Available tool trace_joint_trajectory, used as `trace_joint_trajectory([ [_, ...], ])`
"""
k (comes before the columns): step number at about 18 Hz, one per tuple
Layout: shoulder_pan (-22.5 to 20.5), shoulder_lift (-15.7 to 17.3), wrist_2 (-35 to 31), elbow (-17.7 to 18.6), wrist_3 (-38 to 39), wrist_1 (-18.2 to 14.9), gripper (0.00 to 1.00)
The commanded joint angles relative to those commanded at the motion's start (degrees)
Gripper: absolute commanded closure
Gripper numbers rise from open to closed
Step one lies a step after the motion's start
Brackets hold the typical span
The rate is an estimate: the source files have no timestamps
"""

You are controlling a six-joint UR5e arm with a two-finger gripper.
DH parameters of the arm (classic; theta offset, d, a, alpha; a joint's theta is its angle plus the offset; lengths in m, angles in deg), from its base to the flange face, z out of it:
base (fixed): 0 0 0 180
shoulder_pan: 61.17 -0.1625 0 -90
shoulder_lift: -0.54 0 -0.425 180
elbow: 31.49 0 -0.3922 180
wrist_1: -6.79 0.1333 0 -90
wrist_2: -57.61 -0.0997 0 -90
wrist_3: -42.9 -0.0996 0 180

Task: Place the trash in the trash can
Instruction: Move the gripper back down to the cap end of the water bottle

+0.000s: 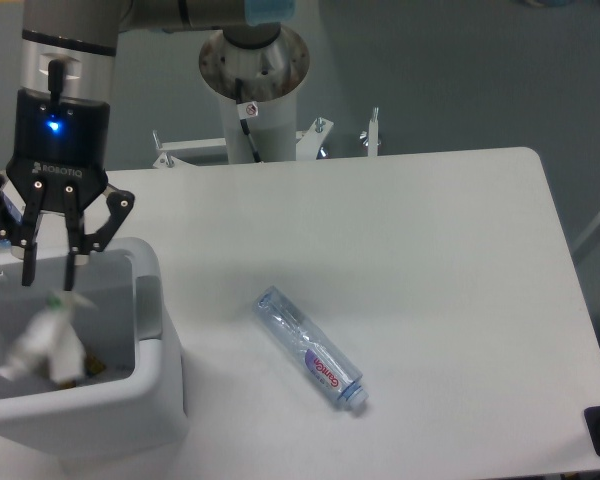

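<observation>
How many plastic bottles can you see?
2: a clear plastic bottle with a purple-white label lies on its side on the white table, right of the boxy white bin. Another, a blue one, is partly hidden behind the gripper at the left edge.

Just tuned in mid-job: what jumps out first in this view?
The gripper hangs open over the white trash can at the table's near left, with a blurred white wrapper just below its fingertips, inside the bin's mouth and apparently dropping free. Out on the open tabletop, a clear bottle with a purple-white label lies on its side, not yet binned.
</observation>
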Motion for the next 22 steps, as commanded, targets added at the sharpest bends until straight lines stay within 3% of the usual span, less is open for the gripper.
trace_joint_trajectory([
  [5, -11.85, -0.61, -0.35, 4.13, 4.75, -3.07, 0.0],
  [8, -16.87, -5.52, -0.44, 5.01, 4.67, -3.25, 0.0],
  [10, -18.03, -9.82, -0.79, 4.84, 4.14, -3.16, 0.0],
  [13, -18.47, -17.29, -4.03, 1.78, 3.96, -2.99, 0.0],
  [17, -18.47, -24.5, -7.82, -1.22, 3.96, -2.99, 0.0],
  [22, -18.47, -27.68, -8.09, -2.63, 3.43, -2.99, 0.0],
])
